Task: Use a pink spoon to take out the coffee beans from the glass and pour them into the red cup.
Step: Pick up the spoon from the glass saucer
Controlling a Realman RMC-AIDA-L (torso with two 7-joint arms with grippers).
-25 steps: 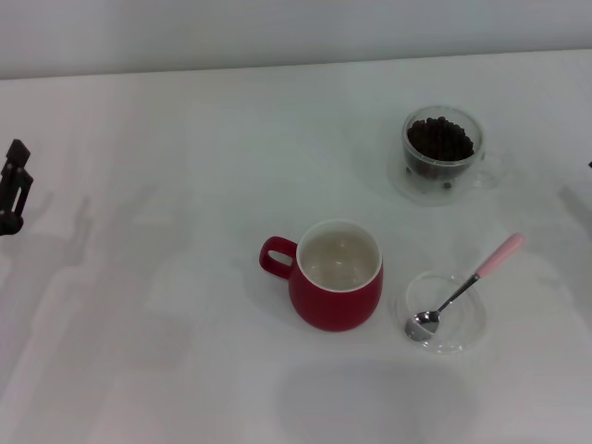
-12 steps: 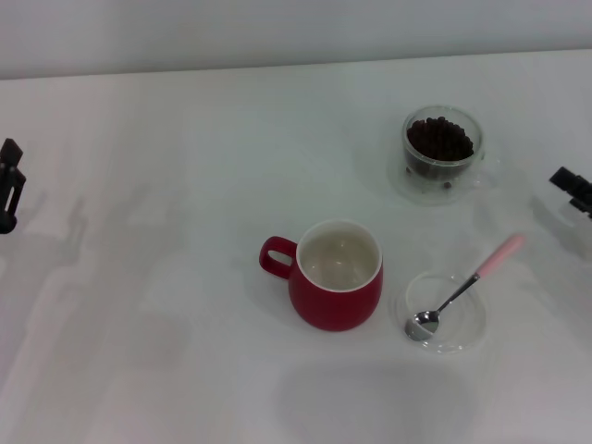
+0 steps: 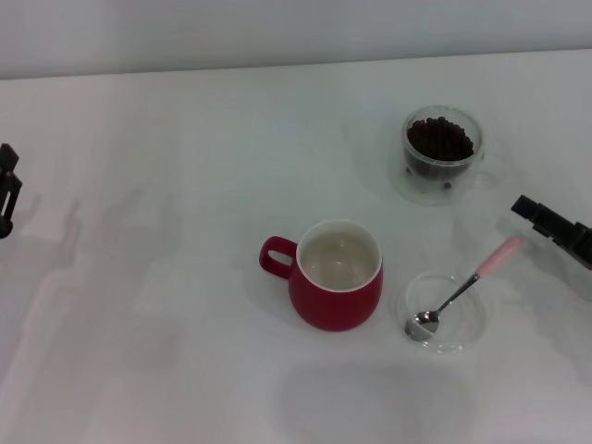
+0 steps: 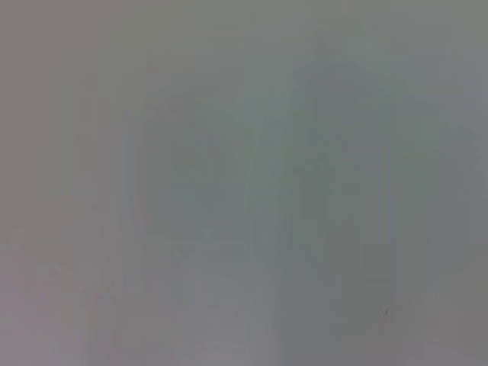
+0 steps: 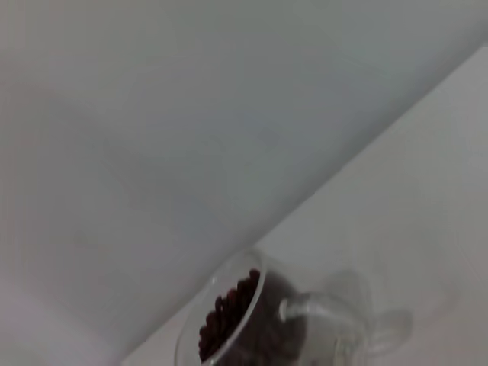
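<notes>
The red cup (image 3: 337, 275) stood at centre frame, handle pointing left; just to its right the pink spoon (image 3: 465, 287) lay with its bowl in a shallow clear dish (image 3: 445, 312), handle angled up and right; the glass (image 3: 441, 153) of coffee beans (image 3: 440, 139) sat upper right; the right gripper (image 3: 555, 228) reached in from the right edge near the spoon's handle, empty, whether open or closed impossible to tell; the left gripper (image 3: 7, 190) sat at the left edge, likewise unclear; nothing lay between spoon and cup.

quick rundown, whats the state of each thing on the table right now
glass: upright, full of coffee beans
red cup: upright, empty, handle toward the robot's left
pink spoon: untouched, bowl resting in the clear dish, handle out over its rim
right tool: at the right edge, just beyond the spoon handle, holding nothing
left tool: idle at the left edge
</notes>
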